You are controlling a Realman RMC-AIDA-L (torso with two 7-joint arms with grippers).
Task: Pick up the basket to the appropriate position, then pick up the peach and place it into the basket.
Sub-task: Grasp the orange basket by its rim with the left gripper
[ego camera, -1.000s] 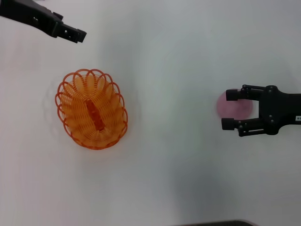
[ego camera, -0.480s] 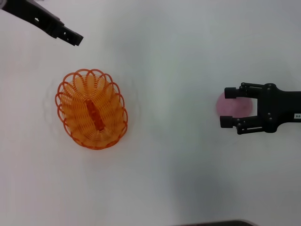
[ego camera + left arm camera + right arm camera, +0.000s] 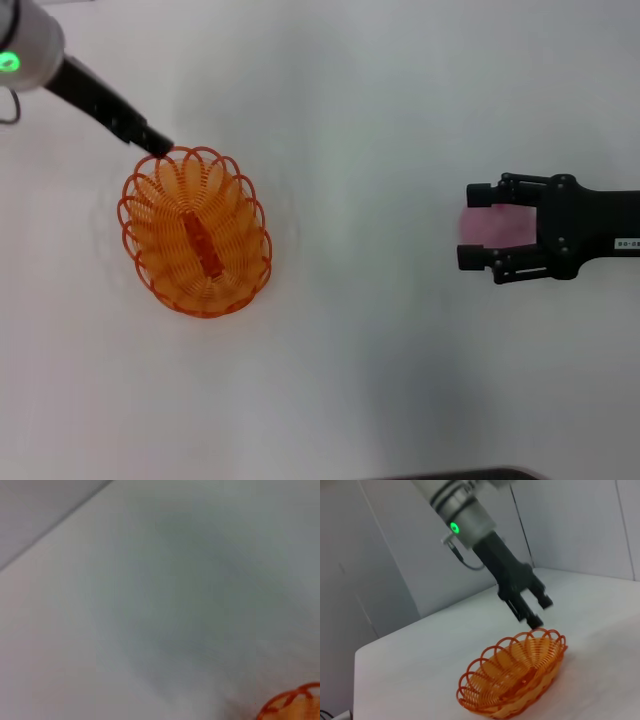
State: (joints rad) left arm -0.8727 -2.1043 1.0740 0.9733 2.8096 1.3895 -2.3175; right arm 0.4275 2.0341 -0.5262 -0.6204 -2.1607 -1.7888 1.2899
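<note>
While the left gripper [image 3: 158,145] hangs spread at the basket [image 3: 195,232] rim's far end, contact is unclear. Well right of the basket, the right gripper [image 3: 478,224] hovers above the peach [image 3: 497,226], fingers apart.

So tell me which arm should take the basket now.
Probably the left. The left gripper hangs open right above the far rim of the basket, a short drop from a grasp. The right gripper is far across the table, open, its fingers high above the peach.
</note>
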